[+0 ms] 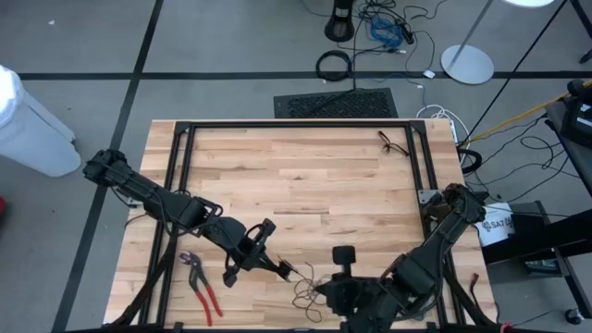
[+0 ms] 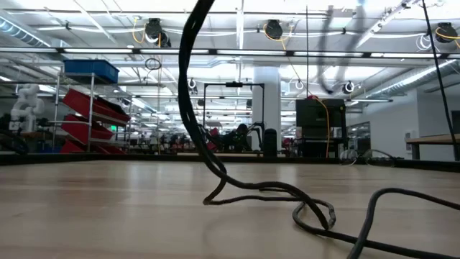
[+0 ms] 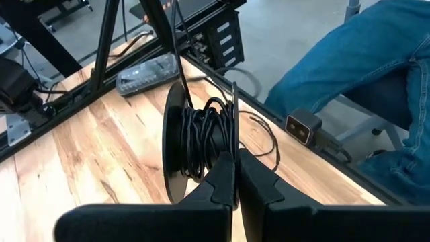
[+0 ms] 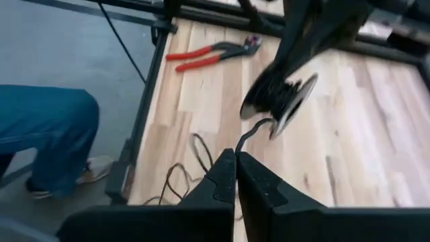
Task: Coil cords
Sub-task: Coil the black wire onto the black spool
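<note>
Cords (image 1: 305, 294) lie partly loose on the near edge of the counter (image 1: 305, 176), between the two claws, and partly wound on a small dark spool (image 3: 195, 144); the slack trails in loops by the front rail, presumably so it can be drawn in turn by turn. Right claw (image 4: 235, 161) is shut on the cord partway along, seemingly to keep the strand taut and guide it toward the spool; left claw (image 3: 235, 168) is closed on the spool, holding it on edge off the boards, likely so wire can wrap round the hub. Red-handled pliers (image 1: 203, 282) rest just beside the left arm, untouched. Farther off, a small dark tangle (image 1: 393, 143) sits at the far right corner of the counter. A person's jeans-clad legs (image 3: 356, 74) show beyond the counter's front.
</note>
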{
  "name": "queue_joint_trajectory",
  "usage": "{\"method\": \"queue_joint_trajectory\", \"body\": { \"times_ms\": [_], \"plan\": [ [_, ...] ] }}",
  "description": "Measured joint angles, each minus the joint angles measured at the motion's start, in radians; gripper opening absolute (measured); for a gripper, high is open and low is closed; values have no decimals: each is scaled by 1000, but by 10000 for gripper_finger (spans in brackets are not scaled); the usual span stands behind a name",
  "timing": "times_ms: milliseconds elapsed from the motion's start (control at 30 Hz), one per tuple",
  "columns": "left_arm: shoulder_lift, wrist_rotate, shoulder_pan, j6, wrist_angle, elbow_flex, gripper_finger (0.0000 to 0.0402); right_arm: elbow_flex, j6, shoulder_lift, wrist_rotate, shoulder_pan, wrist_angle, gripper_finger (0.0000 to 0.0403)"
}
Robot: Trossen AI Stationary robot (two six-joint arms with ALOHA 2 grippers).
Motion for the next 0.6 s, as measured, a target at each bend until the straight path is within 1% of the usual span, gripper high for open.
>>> {"method": "queue_joint_trajectory", "body": {
  "times_ms": [100,167,367,600],
  "plan": [
    [0,-1,0,0,8,0,8,25,15,0,0,9,-49,0],
    [0,0,0,0,29,0,8,34,-11,0,7,8,-50,0],
    [0,53,-7,-1,77,0,8,56,-158,0,33,-37,-50,0],
    [0,62,-31,-1,81,0,8,58,-329,0,73,-98,-48,0]
  ]
}}
